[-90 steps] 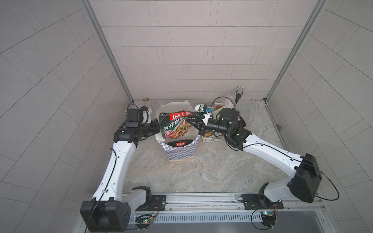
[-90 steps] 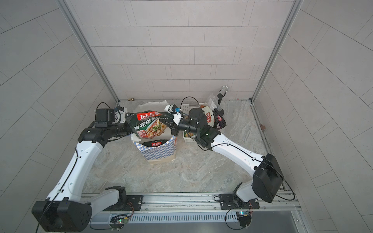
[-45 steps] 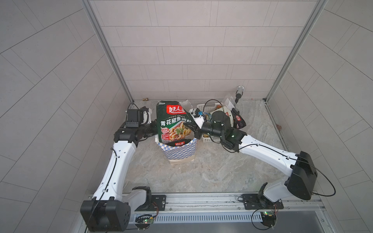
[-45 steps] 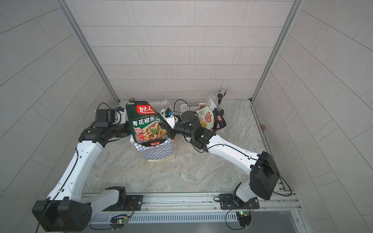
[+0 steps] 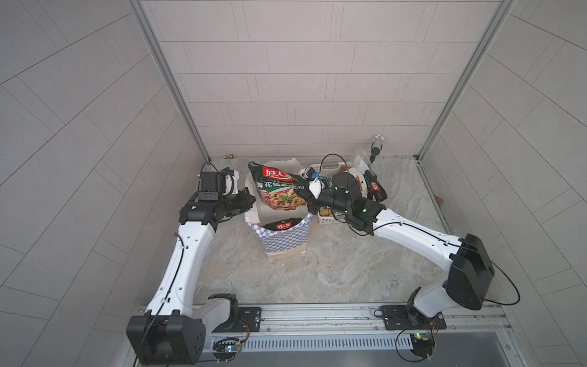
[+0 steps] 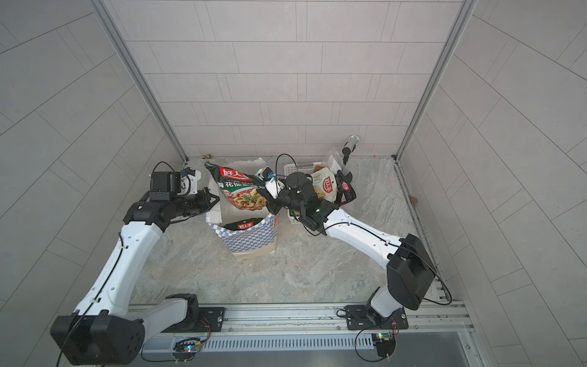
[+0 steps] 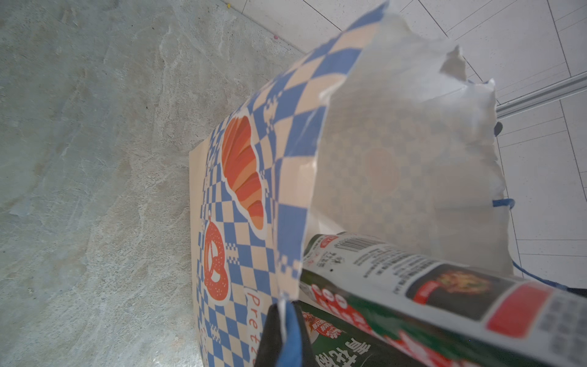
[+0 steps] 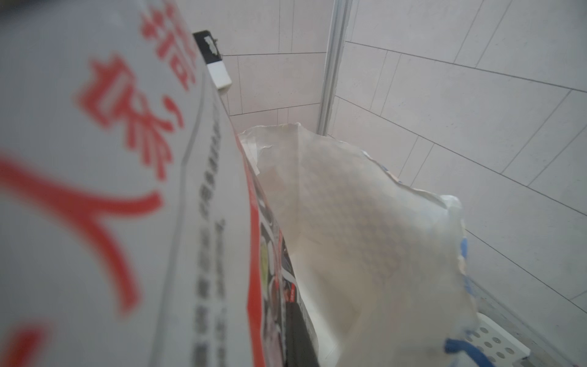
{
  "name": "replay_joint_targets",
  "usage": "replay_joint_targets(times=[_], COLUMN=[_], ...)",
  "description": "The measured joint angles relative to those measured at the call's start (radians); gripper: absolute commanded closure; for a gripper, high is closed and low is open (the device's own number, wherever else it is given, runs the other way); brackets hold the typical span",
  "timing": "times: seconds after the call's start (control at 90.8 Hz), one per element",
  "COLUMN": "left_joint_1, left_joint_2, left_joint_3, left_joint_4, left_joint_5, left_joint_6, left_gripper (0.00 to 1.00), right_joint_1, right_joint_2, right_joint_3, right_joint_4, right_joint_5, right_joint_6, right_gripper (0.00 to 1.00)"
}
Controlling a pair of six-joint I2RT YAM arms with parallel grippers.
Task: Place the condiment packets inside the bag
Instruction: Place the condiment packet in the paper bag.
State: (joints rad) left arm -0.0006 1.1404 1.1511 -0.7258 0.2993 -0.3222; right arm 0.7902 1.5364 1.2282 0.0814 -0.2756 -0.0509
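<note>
While my right gripper (image 5: 312, 192) is nipped tight on one edge of the green packet (image 5: 279, 187), the pouch sticks out tilted beyond its fingertips, over the open mouth of the bag (image 5: 282, 238) and not yet inside it. Both top views show this, and I see the same clamp at (image 6: 270, 192). My left gripper (image 5: 249, 200) is pressed together on the bag's rim on its own side. In its wrist view the paper edge and a blue strip run between the dark fingers (image 7: 270, 330), but I can't tell whether that blue is cord or print. Just under the green packet (image 7: 413, 286), a second packet (image 5: 284, 225), black with a red label, sits in the bag with only its top showing. Behind the right gripper's wrist stands a basket (image 5: 327, 219) with more packets (image 5: 376, 190), and the arm covers most of it. In the right wrist view the green packet's blurred back (image 8: 95, 190) fills much of the frame and hides the fingers.
</note>
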Motion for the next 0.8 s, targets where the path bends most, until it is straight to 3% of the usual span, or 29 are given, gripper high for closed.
replay_joint_targets(times=[0.132,0.187,0.429,0.638,0.738,0.804], left_joint_1=[0.0,0.0,0.0,0.0,0.0,0.0], left_joint_2=[0.0,0.0,0.0,0.006,0.007,0.008], left_joint_3=[0.0,0.0,0.0,0.0,0.0,0.0], left_joint_4=[-0.001,-0.001,0.003,-0.003,-0.003,-0.003], left_joint_5=[-0.001,-0.002,-0.007,-0.003,-0.004,-0.004], left_joint_6=[0.0,0.0,0.0,0.0,0.0,0.0], left_gripper=[1.0,1.0,1.0,1.0,1.0,1.0], right_joint_1=[0.0,0.0,-0.003,-0.019,-0.02,-0.024], right_joint_2=[0.006,0.006,-0.015,-0.047,-0.077,-0.116], right_joint_3=[-0.016,-0.029,-0.067,-0.067,-0.067,-0.067], right_joint_4=[0.013,0.029,0.055,0.051,0.041,0.027], right_joint_5=[-0.098,-0.137,-0.237,-0.243,-0.211,-0.156], right_joint_6=[-0.017,-0.021,-0.064,-0.079,-0.054,-0.018], right_gripper=[1.0,0.95,0.6,0.52,0.32,0.27])
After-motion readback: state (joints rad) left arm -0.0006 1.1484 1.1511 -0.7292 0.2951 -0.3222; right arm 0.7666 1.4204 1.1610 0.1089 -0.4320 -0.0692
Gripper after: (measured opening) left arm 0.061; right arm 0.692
